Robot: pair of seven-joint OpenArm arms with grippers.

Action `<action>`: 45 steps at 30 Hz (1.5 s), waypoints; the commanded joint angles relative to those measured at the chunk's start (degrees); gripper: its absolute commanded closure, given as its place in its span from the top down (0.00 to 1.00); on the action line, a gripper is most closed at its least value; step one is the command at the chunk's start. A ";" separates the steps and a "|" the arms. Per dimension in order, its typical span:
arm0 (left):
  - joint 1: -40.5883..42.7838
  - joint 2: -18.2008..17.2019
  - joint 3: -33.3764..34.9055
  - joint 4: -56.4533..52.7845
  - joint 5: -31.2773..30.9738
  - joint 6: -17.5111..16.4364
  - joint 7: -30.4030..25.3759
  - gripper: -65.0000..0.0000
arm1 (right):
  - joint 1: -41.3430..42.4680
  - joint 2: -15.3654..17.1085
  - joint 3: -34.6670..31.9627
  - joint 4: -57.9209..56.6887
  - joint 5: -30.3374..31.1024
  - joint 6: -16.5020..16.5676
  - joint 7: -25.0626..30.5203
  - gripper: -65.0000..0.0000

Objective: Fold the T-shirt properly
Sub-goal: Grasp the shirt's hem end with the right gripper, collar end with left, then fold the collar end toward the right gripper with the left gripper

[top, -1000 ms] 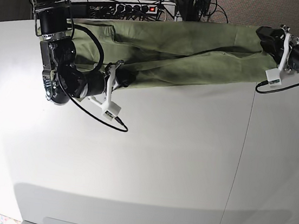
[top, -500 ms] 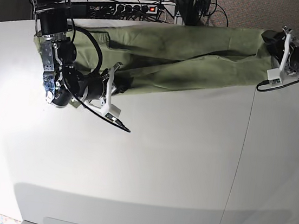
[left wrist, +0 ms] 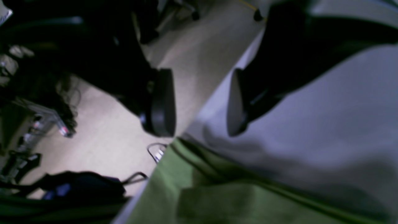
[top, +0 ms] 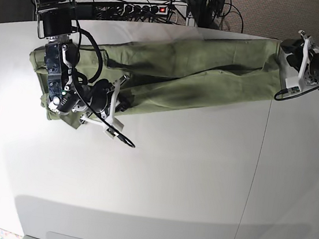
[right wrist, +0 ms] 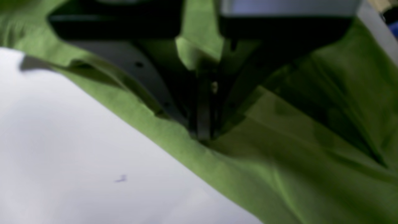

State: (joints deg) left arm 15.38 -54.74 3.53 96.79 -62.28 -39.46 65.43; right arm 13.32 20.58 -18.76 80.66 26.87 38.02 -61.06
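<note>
My right gripper (right wrist: 203,133) was clamped tight, its dark jaws pressed together on a pinched fold of the plain olive-green cotton T-shirt (top: 183,70) near that garment's lower edge, where the cloth met the pale grey-white table surface (top: 169,179). In the base view that gripper (top: 119,94) sat at the left end of the garment, with a black cable (top: 97,59) looping over the arm above it.

The T-shirt lay stretched in a long, creased band across the far side of the table, running from my right arm to my left one, with a rumpled bit of cloth showing beside the right arm's wrist.

My left gripper (left wrist: 200,102) stood partly open, and nothing sat between its two dark oval fingertips (left wrist: 163,102). Its jaws hung above the table's far edge, just clear of the T-shirt's green corner (left wrist: 199,193) below them. In the base view it (top: 287,50) was right beside the shirt's right-hand end.
</note>
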 commanded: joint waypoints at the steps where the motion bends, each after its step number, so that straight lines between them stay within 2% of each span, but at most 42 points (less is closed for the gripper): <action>1: -1.46 -1.27 -0.79 0.61 -0.70 0.96 -1.14 0.45 | -0.15 0.85 0.00 -0.52 -5.44 -1.53 -4.48 0.00; 7: -4.11 0.35 -5.25 0.57 -2.08 6.34 -4.48 0.45 | -0.15 0.85 0.00 -0.52 -5.46 -1.51 -4.74 0.00; 12: -4.09 5.05 -10.78 -2.47 -4.79 8.92 -4.57 0.40 | -0.15 0.85 0.00 -0.50 -5.44 -1.53 -4.76 0.00; 17: -3.76 9.20 -13.84 -8.07 -6.12 10.12 -3.13 0.40 | -0.15 0.85 0.00 -0.50 -5.27 -1.55 -5.55 0.00; 27: 0.85 12.17 -17.66 -10.60 -11.06 10.08 -0.96 0.40 | -0.15 0.83 0.00 -0.50 -3.15 -1.57 -5.99 0.00; 34: 1.11 16.52 -17.64 -10.60 -9.35 9.90 -2.54 0.40 | -0.15 0.85 0.00 -0.50 -3.08 -1.57 -6.36 0.00; 39: 0.96 18.40 -17.64 -10.60 -9.33 9.88 -2.45 0.40 | -0.15 0.85 0.00 -0.50 -3.08 -1.55 -6.47 0.00; 40: 0.96 18.69 -17.64 -10.60 -9.33 9.84 -2.43 0.36 | -0.15 0.85 0.00 -0.50 -3.08 -1.57 -6.47 0.00; 41: 0.96 18.88 -17.64 -10.60 -9.29 9.46 -2.43 0.29 | -0.15 0.85 0.00 -0.50 -3.08 -1.57 -6.49 0.00; 43: 0.94 18.86 -17.66 -10.60 -9.31 7.08 -2.43 0.03 | -0.13 0.87 0.00 -0.50 -3.06 -1.57 -6.49 0.00; 45: 0.70 18.86 -18.14 -10.60 -9.31 5.22 -2.49 0.00 | -0.13 0.87 0.00 -0.44 -2.51 -1.57 -6.45 0.00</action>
State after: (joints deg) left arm 16.56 -34.63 -13.93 85.47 -70.50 -33.74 63.42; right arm 13.47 20.60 -18.76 80.64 28.29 37.10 -62.08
